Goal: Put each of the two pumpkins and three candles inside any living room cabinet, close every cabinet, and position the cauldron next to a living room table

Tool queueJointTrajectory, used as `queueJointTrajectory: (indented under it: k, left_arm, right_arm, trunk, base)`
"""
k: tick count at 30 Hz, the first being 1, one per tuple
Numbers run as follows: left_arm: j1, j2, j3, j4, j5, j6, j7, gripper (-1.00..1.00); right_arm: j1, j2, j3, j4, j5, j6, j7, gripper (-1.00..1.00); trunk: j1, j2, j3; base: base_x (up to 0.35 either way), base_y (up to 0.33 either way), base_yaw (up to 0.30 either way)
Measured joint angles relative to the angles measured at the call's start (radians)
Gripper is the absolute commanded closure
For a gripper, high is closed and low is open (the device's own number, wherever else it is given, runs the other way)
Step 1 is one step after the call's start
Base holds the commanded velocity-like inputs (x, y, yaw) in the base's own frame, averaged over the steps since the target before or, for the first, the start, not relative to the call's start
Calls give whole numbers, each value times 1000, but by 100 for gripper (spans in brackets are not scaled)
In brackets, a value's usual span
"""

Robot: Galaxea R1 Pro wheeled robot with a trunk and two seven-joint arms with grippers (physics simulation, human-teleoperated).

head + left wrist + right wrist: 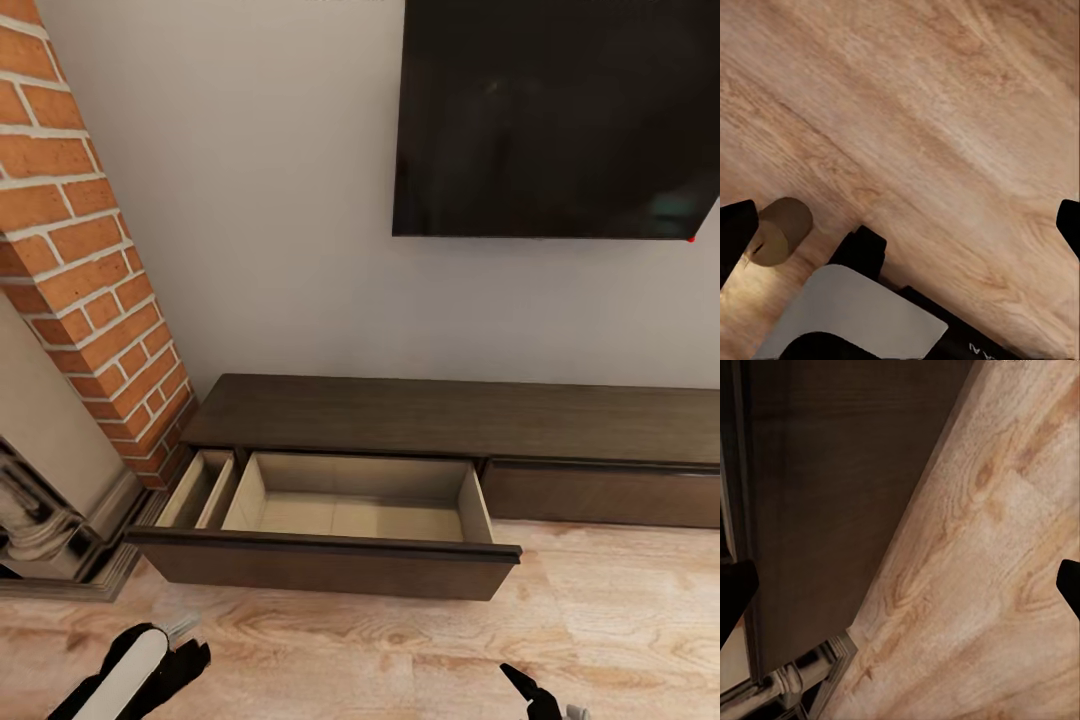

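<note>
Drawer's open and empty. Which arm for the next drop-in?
Left, probably. A candle sits at one side of the left gripper, jaws wide; that arm is near the open drawer. The right gripper holds nothing, over floor.

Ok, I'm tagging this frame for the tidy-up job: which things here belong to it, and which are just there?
Part of the job:
cabinet
its open drawer, nothing visible inside
stubby tan cylinder, possibly a candle

Just there:
black wall screen
brick fireplace
plank floor
</note>
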Motion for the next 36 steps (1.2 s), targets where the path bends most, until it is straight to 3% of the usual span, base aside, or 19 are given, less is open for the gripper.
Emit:
queueJointTrajectory:
  k: [3,6,9,16,21,36]
  left_arm:
    - [0,-6,-95,18,-44,-104,1,-100]
    - [0,-13,-120,66,-54,-143,1,-100]
    - [0,-56,-139,96,-58,-163,1,-100]
    - [0,-70,-154,102,-62,-167,1,-100]
    - [0,-71,-182,103,-87,-169,2,-100]
    - [0,-71,-185,102,-95,-170,3,-100]
  right_arm:
    - [0,0,0,0,1,-1,0,-100]
    - [0,2,2,0,1,-1,0,-100]
    - [0,4,3,0,2,-17,0,-100]
    - [0,8,5,0,3,-32,0,-100]
    - [0,7,5,0,3,-32,0,-100]
    - [0,7,6,0,2,-32,0,-100]
  trunk:
    - [0,0,0]
    - [0,0,0]
    - [0,0,0]
    - [0,0,0]
    - [0,0,0]
    - [0,0,0]
  base:
    - [-100,0,26]
    - [-126,0,87]
    - [-25,-106,227]
    - [0,-267,273]
    - [33,-271,280]
    - [-35,-22,281]
